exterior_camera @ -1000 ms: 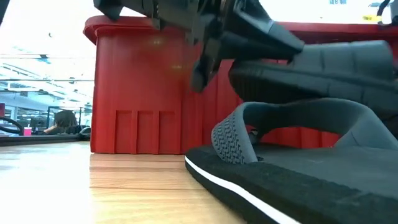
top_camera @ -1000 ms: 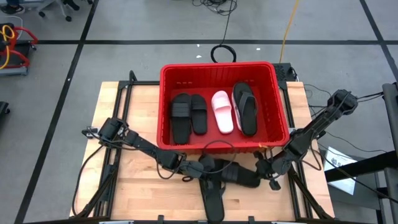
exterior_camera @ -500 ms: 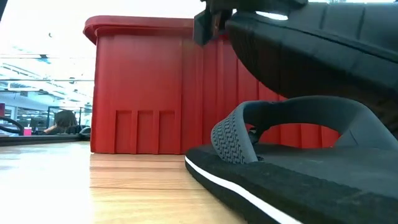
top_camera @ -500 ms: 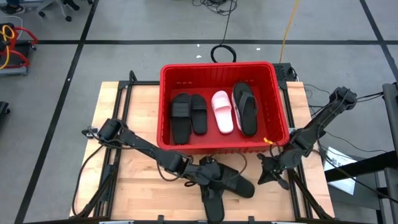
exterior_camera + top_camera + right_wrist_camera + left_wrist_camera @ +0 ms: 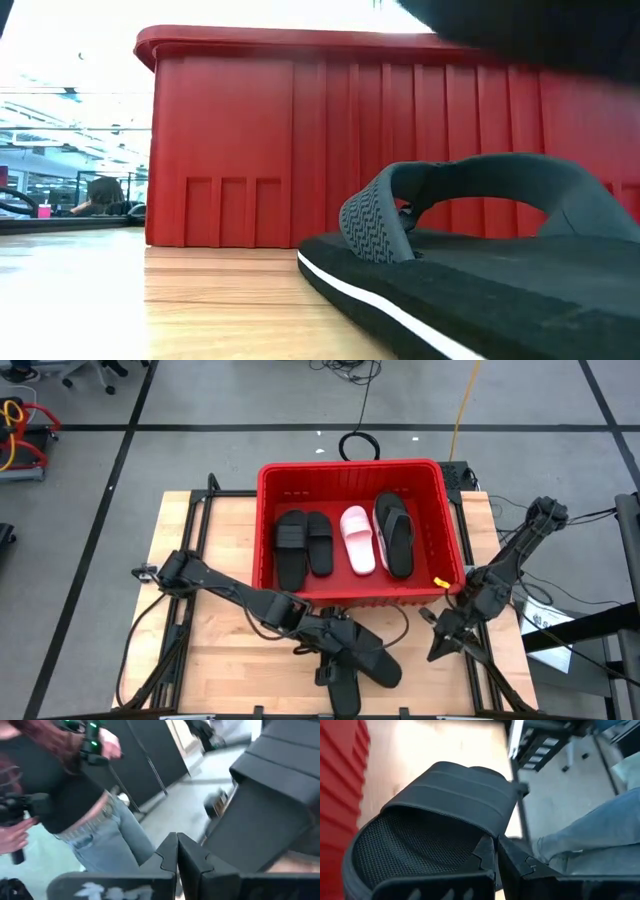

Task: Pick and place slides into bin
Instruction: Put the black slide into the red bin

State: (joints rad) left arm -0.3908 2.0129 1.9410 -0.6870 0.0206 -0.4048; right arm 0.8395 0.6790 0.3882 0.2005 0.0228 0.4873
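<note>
High view: the red bin [image 5: 452, 520] is seen at the far middle of the tabletop [image 5: 220, 520], with four slides lying flat on its floor: two black wide-strap slides [image 5: 303, 545], a pale pink slide [image 5: 357, 538] and a black flip-flop [image 5: 394, 532]. Near the front edge, just outside the bin's front wall, the left end effector [image 5: 322, 636] is closed on a black wide-strap slide [image 5: 362, 652], which is held above another black flip-flop [image 5: 342, 688] resting at the tabletop's front edge. In the left wrist view the fingers [image 5: 487, 852] are pinched on the rim of the mesh-lined slide.

The step in hand is judged to be the carry of this slide to the bin; the next move calls for a lift high enough to pass the rolled front rim, then a release over the bare floor near the front wall.

The right end effector [image 5: 440, 644] is rising over the tabletop's right side, its fingers shut on nothing, just in front of the bin's front right corner, so the path inward looks open.
</note>
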